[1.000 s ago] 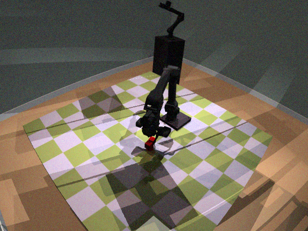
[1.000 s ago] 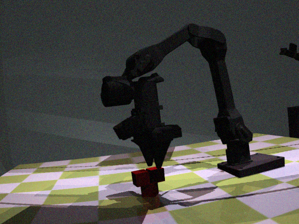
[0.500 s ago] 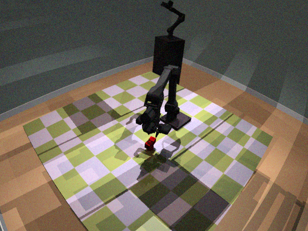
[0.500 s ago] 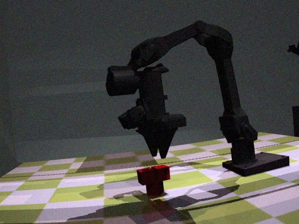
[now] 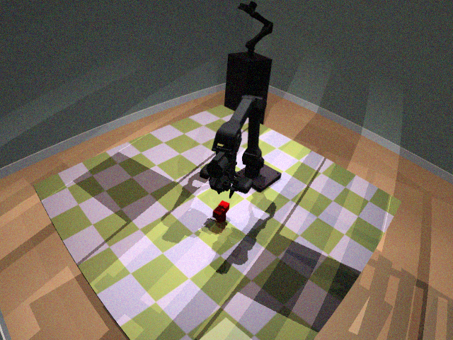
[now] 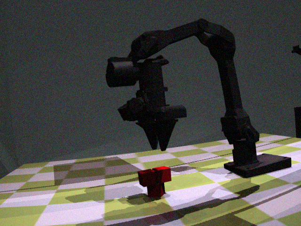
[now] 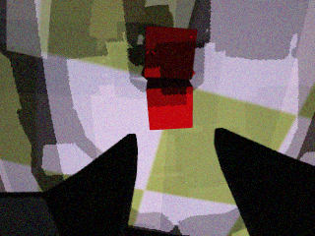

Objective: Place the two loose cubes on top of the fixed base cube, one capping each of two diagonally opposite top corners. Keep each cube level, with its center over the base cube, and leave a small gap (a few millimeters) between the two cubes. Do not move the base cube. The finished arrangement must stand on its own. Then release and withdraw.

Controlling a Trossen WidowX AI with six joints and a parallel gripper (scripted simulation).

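Note:
The dark red base cube (image 5: 221, 219) (image 6: 155, 191) stands on the mat. Two red cubes rest on top of it, jutting out over opposite sides. One, the nearer to the arm's base, is bright red (image 5: 224, 205) (image 6: 164, 174) (image 7: 170, 117). The other is darker red (image 5: 218, 214) (image 6: 145, 179) (image 7: 169, 51). Both look about level. A narrow dark strip shows between them in the wrist view; its exact width cannot be told. My gripper (image 5: 225, 194) (image 6: 159, 149) (image 7: 175, 139) is open and empty, above the cubes and clear of them.
The green and white checkered mat (image 5: 175, 259) (image 6: 73, 213) lies under the cubes. The arm's base plate (image 5: 268, 178) (image 6: 269, 165) stands behind them. A black box (image 5: 248, 78) with a second small arm (image 5: 261, 35) stands at the back. Strong shadows cross the mat.

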